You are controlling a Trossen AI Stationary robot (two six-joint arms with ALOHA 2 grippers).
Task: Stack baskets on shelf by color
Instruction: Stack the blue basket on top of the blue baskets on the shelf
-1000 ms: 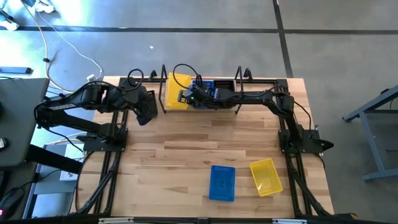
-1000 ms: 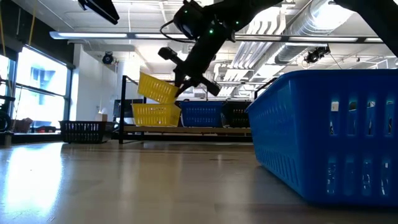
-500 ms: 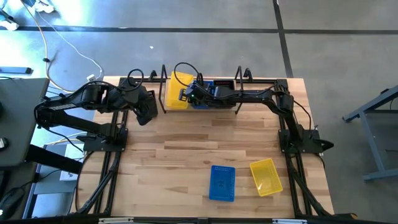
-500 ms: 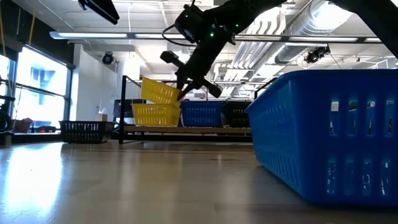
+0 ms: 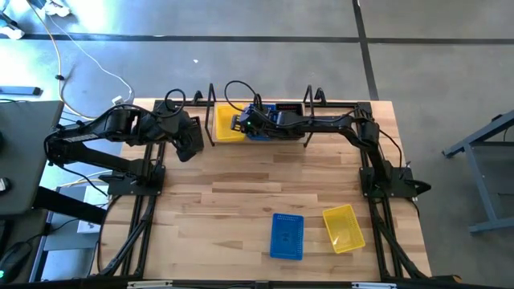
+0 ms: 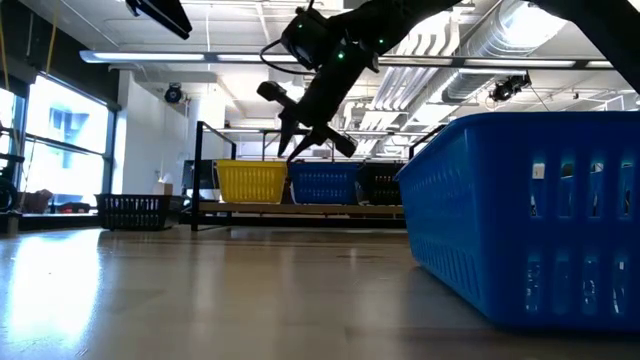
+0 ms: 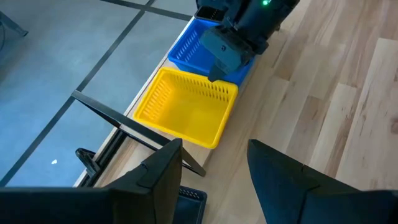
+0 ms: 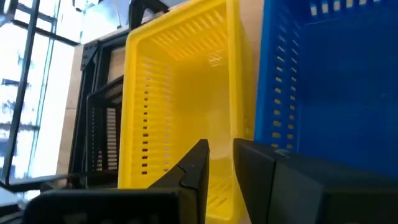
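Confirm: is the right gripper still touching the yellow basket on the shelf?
Apart. In the low view the right gripper hangs above the yellow basket on the shelf, background showing between its fingertips and the basket's rim.

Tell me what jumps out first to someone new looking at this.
The right gripper hovers open just above the yellow basket stack at the shelf's left end, with blue baskets beside it. A loose blue basket and yellow basket wait at the table's near edge.

No legible text, label or number anywhere, seemingly.
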